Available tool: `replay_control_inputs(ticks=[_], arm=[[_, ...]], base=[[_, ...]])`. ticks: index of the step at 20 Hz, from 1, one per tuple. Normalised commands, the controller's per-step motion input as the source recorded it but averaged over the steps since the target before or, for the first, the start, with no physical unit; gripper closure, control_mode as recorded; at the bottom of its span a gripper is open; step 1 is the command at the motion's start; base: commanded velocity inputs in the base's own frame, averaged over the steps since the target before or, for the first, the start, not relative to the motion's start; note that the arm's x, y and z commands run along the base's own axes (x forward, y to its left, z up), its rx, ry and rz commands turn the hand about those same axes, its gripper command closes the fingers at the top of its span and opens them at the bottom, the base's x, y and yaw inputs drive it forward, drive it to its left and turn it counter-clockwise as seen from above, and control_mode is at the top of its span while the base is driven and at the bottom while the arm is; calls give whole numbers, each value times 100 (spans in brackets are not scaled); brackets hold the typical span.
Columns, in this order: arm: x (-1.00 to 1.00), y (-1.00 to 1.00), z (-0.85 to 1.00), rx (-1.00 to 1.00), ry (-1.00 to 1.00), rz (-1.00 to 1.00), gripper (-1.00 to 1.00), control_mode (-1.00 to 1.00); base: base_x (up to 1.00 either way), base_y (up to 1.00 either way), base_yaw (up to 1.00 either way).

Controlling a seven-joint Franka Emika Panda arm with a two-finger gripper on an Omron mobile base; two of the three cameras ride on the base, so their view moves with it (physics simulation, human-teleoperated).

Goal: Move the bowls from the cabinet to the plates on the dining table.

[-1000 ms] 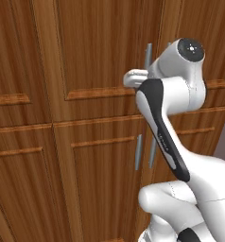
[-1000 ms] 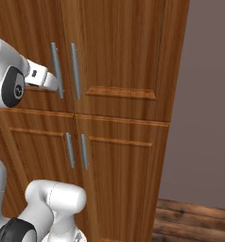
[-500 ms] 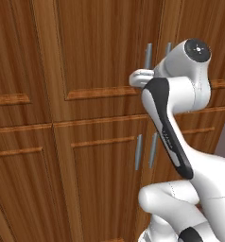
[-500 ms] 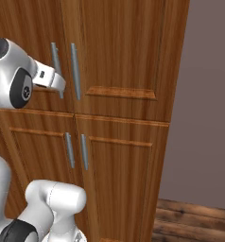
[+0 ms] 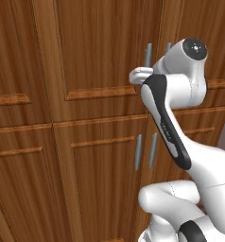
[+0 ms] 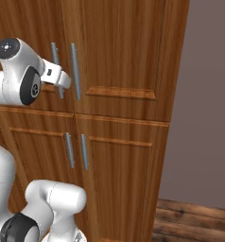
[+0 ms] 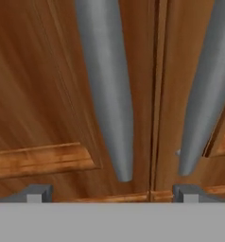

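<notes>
While the cabinet (image 6: 124, 61) doors stand closed, the gripper (image 7: 112, 191) sits wide open at mid-left of the right base view, in front of the upper left handle (image 7: 107, 90).

arm: moved right | tool (image 7: 112, 193): nearer cabinet (image 5: 86, 142) handles

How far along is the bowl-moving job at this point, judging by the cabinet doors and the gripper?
Done: nothing to show yet; the cabinet has all its doors shut. In hand: the open gripper is still short of the upper doors, with the left upper door's handle not yet between its spread fingertips. Left: pull that door open, take out the bowls and carry them to the plates on the dining table.
</notes>
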Motion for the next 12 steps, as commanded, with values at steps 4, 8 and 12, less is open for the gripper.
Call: replay_control_inputs(ticks=[4,8,12], arm=[[16,-6,0,0,0,3,-100,-100],[8,-8,0,0,0,2,-100,-100],[2,-3,0,0,0,1,-100,-100]], base=[[0,0,0],[0,0,0],[0,0,0]])
